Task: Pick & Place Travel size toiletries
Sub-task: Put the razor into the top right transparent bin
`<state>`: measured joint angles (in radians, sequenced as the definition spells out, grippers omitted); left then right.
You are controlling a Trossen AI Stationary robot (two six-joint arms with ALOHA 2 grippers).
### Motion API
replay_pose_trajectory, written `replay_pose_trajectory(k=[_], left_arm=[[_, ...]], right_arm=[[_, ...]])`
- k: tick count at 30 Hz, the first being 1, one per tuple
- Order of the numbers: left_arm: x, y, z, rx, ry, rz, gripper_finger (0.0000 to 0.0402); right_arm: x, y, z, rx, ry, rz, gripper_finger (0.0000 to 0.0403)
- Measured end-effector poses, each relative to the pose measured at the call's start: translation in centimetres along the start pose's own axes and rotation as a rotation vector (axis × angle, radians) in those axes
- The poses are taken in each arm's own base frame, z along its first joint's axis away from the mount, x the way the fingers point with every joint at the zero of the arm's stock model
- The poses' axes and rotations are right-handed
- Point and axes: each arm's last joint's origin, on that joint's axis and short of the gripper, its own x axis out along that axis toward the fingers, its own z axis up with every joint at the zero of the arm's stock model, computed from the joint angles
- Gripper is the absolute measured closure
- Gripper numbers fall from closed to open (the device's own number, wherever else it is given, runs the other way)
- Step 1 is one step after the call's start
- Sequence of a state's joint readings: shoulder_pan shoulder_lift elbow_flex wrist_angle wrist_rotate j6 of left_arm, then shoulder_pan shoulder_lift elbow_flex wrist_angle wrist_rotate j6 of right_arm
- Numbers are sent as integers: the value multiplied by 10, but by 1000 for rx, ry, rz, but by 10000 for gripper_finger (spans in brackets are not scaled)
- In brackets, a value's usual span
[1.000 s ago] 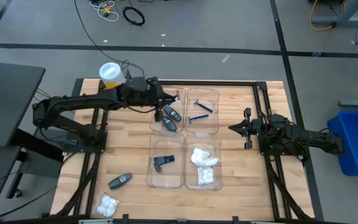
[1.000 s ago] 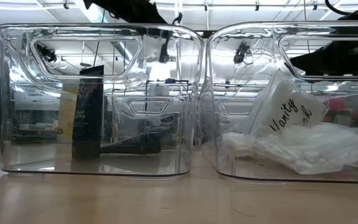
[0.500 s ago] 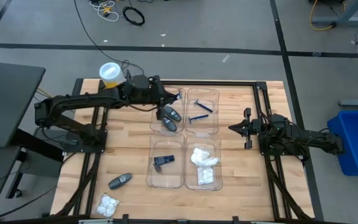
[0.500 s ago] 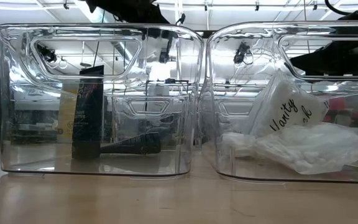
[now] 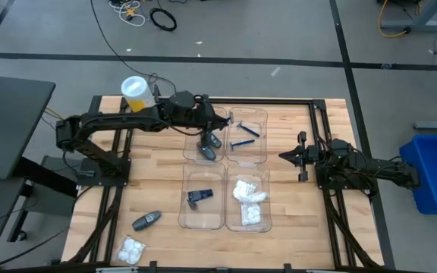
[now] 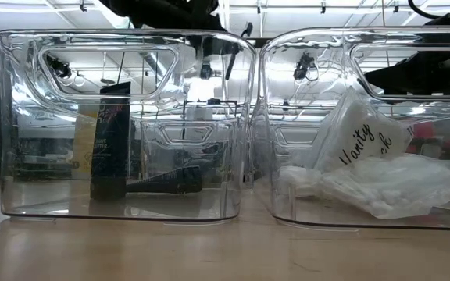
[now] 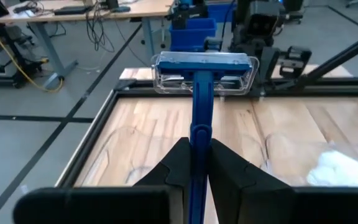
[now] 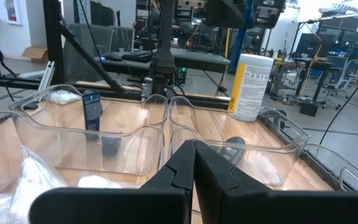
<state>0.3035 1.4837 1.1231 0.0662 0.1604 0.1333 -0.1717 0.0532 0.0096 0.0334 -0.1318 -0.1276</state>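
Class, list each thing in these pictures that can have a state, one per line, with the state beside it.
Left gripper: jaws shut on a blue razor, above the far trays.
Right gripper: jaws shut, holding nothing.
Second razor: lying in the far right tray.
White packets: heaped in the near right tray.
Grey tube: loose on the table.

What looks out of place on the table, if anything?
Two toiletries lie loose on the wood outside the clear trays: a dark grey tube and a white packet, near the table's front left corner. The left gripper holds a blue razor over the trays. Nothing looks spilled or damaged.
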Motion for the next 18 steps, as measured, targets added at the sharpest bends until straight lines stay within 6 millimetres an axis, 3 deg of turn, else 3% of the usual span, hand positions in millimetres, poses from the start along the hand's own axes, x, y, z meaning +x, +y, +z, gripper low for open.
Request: replay_pose_trajectory(k=[12, 18], left_arm=[[-1, 3, 21, 30, -60, -2, 358], [-1, 4, 22, 30, -61, -2, 359]], right_arm=[[0, 0, 0, 0, 0, 1, 389], [0, 0, 0, 0, 0, 1, 389]])
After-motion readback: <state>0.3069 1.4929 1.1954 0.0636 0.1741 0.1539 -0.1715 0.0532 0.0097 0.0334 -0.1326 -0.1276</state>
